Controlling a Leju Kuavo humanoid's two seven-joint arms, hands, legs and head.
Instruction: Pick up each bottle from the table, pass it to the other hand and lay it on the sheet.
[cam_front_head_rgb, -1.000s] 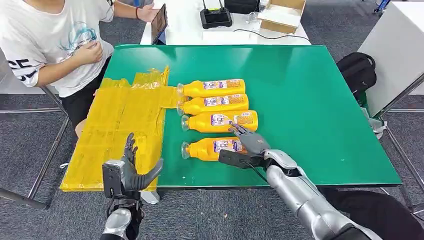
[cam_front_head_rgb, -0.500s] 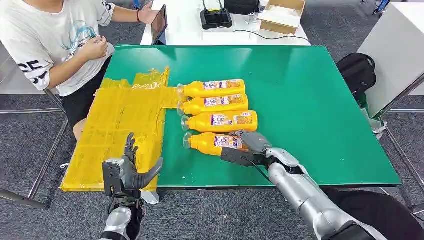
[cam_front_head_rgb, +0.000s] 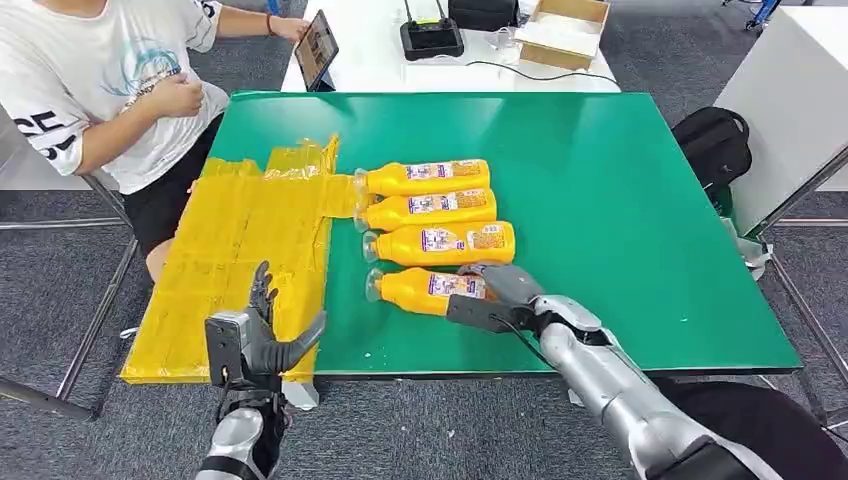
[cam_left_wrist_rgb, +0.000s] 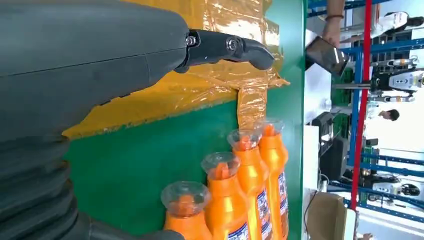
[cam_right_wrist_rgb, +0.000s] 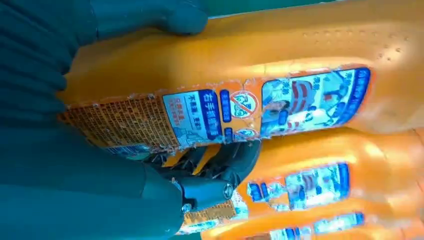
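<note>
**Right robot hand wrapped on the nearest bottle**

Your right robot hand (cam_front_head_rgb: 497, 296) has its fingers (cam_right_wrist_rgb: 220, 167) curled round the base end of the nearest bottle (cam_front_head_rgb: 425, 288), thumb on the other side, so it appears gripped but still lying on the table (cam_front_head_rgb: 620, 200). Just beyond it lie three more bottles (cam_front_head_rgb: 440, 210), side by side, caps toward the sheet (cam_front_head_rgb: 240, 240). All are of opaque orange plastic. Your left robot hand (cam_front_head_rgb: 255, 340) waits spread and empty, near the sheet's edge, likely for the handover.
</note>
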